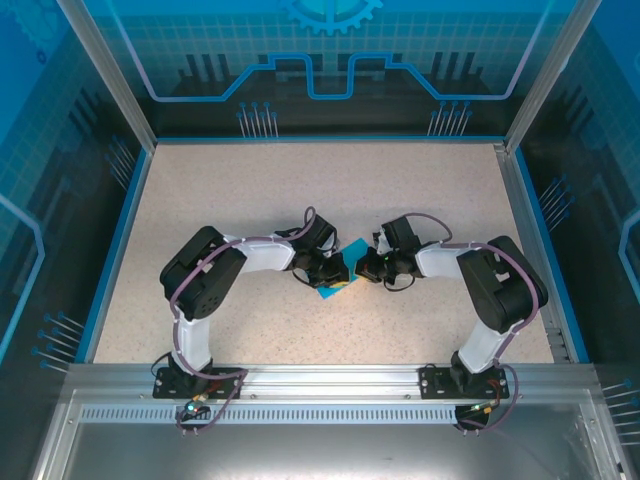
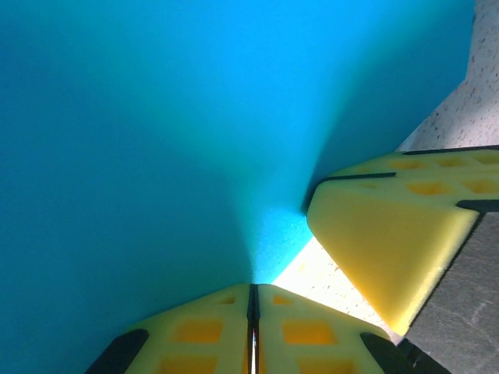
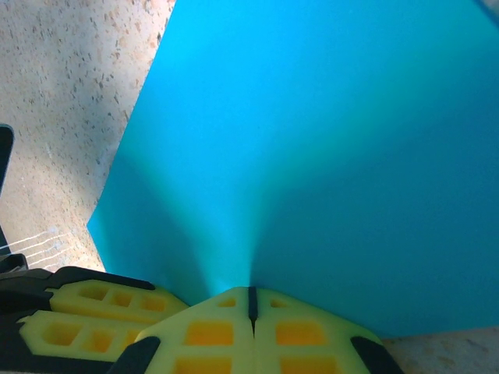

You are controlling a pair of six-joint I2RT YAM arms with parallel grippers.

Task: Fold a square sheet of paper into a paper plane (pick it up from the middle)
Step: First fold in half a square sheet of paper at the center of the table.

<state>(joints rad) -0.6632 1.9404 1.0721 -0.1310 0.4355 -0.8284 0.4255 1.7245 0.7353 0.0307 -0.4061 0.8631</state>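
The square sheet of paper (image 1: 352, 256) is held at the middle of the table (image 1: 220, 190). In the top view it is a teal diamond whose long diagonal runs from about 7 o'clock to 1 o'clock. Whether a corner rests on the surface I cannot tell. My left gripper (image 1: 332, 272) reaches it from 9 o'clock and my right gripper (image 1: 362, 268) from 3 o'clock. They meet almost nose to nose at the sheet's centre, so neither arm is the nearer. From the left wrist, my own yellow pads (image 2: 210, 331) sit at 6 o'clock, pressed together on the paper, which fans up toward 12 o'clock from their seam. A finger of the right gripper stands just beside them at 4 o'clock. From the right wrist the picture mirrors: pads (image 3: 300, 335) clamped on the sheet at 6 o'clock, creases converging on the seam, the left gripper's finger close by at 8 o'clock. I judge that the coming fold turns on this shared pinch line. With both grips side by side along 9-to-3, the free flaps lie toward 1 and 7 o'clock, and a thin sheet like this could sag or slip if either hand lets go carelessly.
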